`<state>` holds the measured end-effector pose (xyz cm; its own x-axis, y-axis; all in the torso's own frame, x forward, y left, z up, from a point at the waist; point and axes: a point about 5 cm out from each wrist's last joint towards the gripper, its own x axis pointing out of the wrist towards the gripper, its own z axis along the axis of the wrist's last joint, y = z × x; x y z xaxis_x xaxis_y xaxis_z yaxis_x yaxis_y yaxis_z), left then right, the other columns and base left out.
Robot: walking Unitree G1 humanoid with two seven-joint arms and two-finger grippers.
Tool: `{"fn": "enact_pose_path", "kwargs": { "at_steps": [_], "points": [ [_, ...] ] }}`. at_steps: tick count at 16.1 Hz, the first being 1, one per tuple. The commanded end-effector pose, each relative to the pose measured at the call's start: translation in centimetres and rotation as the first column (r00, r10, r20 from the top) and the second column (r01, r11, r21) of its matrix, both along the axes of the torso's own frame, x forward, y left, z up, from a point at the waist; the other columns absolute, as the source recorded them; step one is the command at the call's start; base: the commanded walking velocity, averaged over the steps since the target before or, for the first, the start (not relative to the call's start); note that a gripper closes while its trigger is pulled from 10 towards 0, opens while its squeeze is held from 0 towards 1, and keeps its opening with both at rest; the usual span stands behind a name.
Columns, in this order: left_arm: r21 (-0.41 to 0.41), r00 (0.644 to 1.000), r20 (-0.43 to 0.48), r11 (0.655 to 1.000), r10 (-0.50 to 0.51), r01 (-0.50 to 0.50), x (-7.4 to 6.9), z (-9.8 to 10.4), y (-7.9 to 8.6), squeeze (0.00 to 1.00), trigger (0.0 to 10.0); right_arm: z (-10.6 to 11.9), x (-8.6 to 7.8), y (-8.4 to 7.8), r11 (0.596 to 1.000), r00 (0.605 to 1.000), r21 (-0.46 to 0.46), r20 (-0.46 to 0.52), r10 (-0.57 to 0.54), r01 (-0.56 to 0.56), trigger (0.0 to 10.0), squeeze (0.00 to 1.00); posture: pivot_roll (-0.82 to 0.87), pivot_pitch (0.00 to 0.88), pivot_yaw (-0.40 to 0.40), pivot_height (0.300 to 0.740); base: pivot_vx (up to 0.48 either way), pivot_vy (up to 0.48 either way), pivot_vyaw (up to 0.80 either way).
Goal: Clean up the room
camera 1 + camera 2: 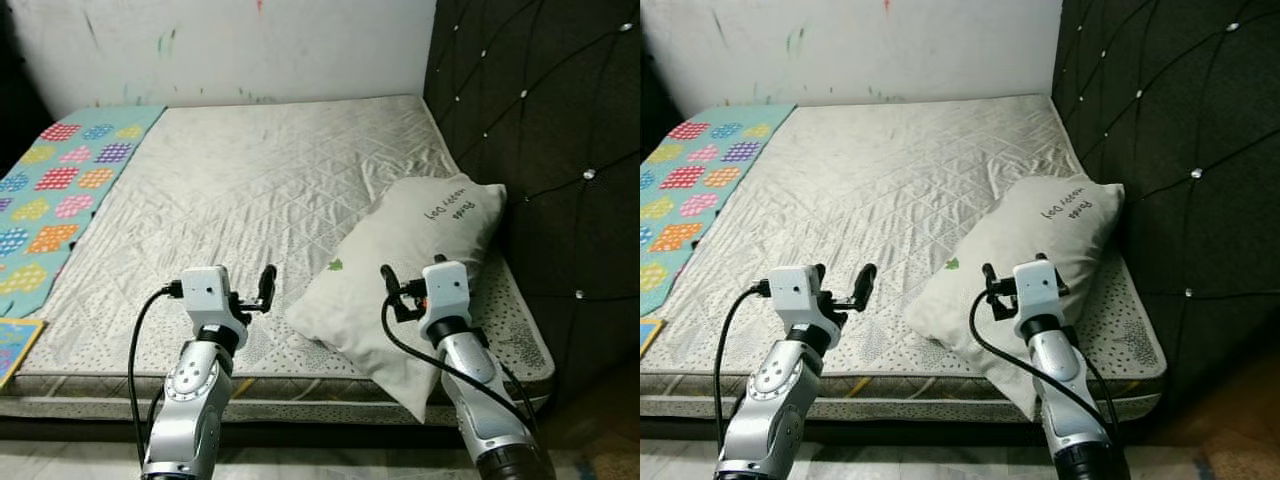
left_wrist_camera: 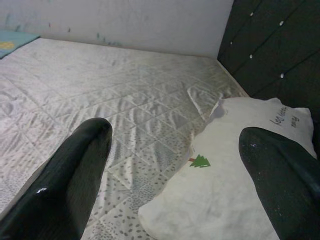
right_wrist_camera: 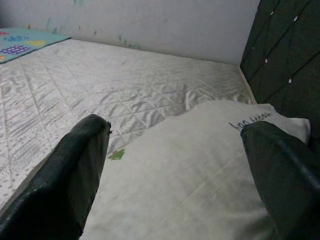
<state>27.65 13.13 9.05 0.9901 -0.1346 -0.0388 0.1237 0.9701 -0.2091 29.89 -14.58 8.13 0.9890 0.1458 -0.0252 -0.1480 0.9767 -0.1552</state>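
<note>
One pillow [image 1: 400, 275] is the thing to deal with here: a pale one with a small green tree print and a line of handwriting, lying askew on the mattress [image 1: 240, 190], its far end leaning against the dark padded headboard [image 1: 540, 150] and its near corner hanging over the mattress edge. That slant suggests it was dropped rather than set down, so straightening it looks like the step in hand.

Both arms are raised at the bed's near edge. The right gripper [image 3: 175, 170] sits just above the pillow's near half with its two black fingers spread wide, holding nothing, and the pillow lies between them in the wrist view, a fair line-up for a grab. The left gripper [image 2: 175, 170] hovers over bare mattress just beside the pillow's corner, its fingers also spread and empty, probably placed to take the other side.

Beyond the pillow the quilted mattress runs to a scuffed white wall [image 1: 230, 45]. A colourful play mat [image 1: 55, 195] lies along the far left side.
</note>
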Motion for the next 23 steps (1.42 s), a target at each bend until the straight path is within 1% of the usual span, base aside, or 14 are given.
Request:
{"fn": "enact_pose_path", "kwargs": {
  "at_steps": [1, 4, 5, 10, 23],
  "points": [
    [0.001, 1.000, 0.016, 1.000, -0.003, 0.003, 0.21, 0.50, 0.17, 0.00, 10.0, 0.49, 0.07, 0.29, 1.000, 1.000, 0.009, 0.014, 0.003, -0.003, 10.0, 0.00, -0.23, 0.000, 0.117, 0.740, 0.000, 0.480, 0.00],
    [-0.002, 1.000, 0.015, 1.000, -0.002, 0.002, 0.29, 0.51, 0.11, 0.00, 10.0, 0.54, 0.17, 0.21, 1.000, 1.000, 0.002, 0.015, 0.003, -0.003, 10.0, 0.00, -0.23, 0.000, 0.113, 0.740, 0.000, 0.480, 0.00],
    [0.008, 1.000, 0.021, 1.000, 0.002, -0.002, 0.30, 0.58, 0.12, 0.00, 10.0, 0.54, 0.20, 0.20, 1.000, 1.000, 0.000, 0.015, 0.004, -0.004, 10.0, 0.00, -0.23, 0.000, 0.113, 0.740, 0.000, 0.000, 0.00],
    [-0.001, 1.000, 0.029, 1.000, -0.008, 0.008, 0.38, 0.69, -0.04, 0.00, 10.0, 0.48, 0.16, 0.16, 1.000, 1.000, -0.008, 0.014, 0.004, -0.004, 10.0, 0.00, -0.24, 0.000, 0.116, 0.740, 0.000, 0.000, 0.00],
    [-0.009, 1.000, 0.029, 1.000, -0.008, 0.008, 0.42, 0.65, -0.22, 0.00, 10.0, 0.54, 0.19, -0.20, 0.999, 1.000, -0.036, 0.018, 0.009, -0.008, 10.0, 0.00, -0.24, 0.000, 0.106, 0.740, 0.000, -0.346, 0.00]
  ]
}}
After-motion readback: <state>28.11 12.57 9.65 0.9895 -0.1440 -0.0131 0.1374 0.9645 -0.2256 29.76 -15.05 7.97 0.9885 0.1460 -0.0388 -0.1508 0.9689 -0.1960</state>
